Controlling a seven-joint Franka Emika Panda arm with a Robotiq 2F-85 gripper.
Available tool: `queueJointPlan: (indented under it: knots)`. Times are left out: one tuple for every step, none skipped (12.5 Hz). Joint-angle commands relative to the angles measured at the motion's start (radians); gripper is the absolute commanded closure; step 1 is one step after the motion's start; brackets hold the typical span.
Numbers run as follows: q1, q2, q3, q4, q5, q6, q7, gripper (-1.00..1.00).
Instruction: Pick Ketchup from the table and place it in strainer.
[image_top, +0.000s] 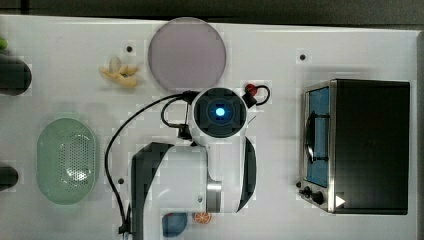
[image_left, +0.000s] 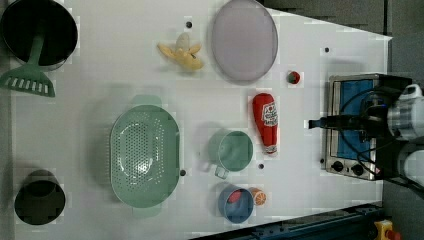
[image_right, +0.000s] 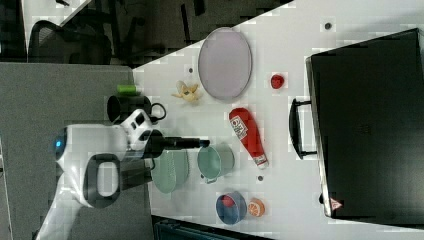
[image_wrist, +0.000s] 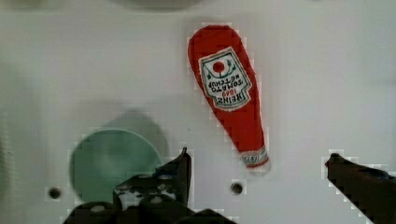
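The ketchup (image_left: 265, 122) is a red squeeze bottle lying flat on the white table, label up, between the grey plate and the green mug; it also shows in the right view (image_right: 247, 135). My gripper (image_wrist: 259, 159) hangs open above it, fingers spread either side of the bottle's cap end (image_wrist: 254, 157), holding nothing. From the side the gripper (image_left: 312, 123) is well above the table. The strainer (image_left: 145, 155), a pale mint oval basket with a perforated base, sits empty at the top view's left (image_top: 67, 160).
A green mug (image_left: 232, 150) stands close beside the ketchup. A grey plate (image_left: 243, 40), a banana (image_left: 182, 52), a small strawberry (image_left: 293, 77), a blue bowl (image_left: 235, 202) and an orange slice (image_left: 259, 196) lie around. A toaster oven (image_top: 360, 145) fills the top view's right.
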Motion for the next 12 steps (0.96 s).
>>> queueJointPlan:
  knots:
    - [-0.01,0.014,0.002,-0.047,-0.008,0.134,-0.231,-1.0]
    - [-0.01,0.038,0.003,-0.066,-0.009,0.174,-0.231,-1.0]
    - [-0.01,0.066,0.004,-0.08,-0.013,0.208,-0.231,-1.0]
    - [-0.01,0.098,0.004,-0.086,-0.027,0.239,-0.231,-1.0]
    - [-0.01,0.133,0.004,-0.087,-0.059,0.269,-0.231,-1.0]
    - [-0.01,0.167,0.004,-0.087,-0.092,0.298,-0.231,-1.0]
    - [-0.01,0.199,0.005,-0.087,-0.102,0.327,-0.23,-1.0]
    - [-0.01,0.229,0.006,-0.087,-0.102,0.352,-0.23,-1.0]
    - [-0.01,0.256,0.005,-0.088,-0.102,0.371,-0.23,-1.0]
    - [-0.01,0.282,0.005,-0.088,-0.102,0.391,-0.229,-1.0]
    - [-0.01,0.306,0.005,-0.091,-0.102,0.41,-0.229,-1.0]
    - [-0.01,0.328,0.006,-0.095,-0.102,0.436,-0.228,-1.0]
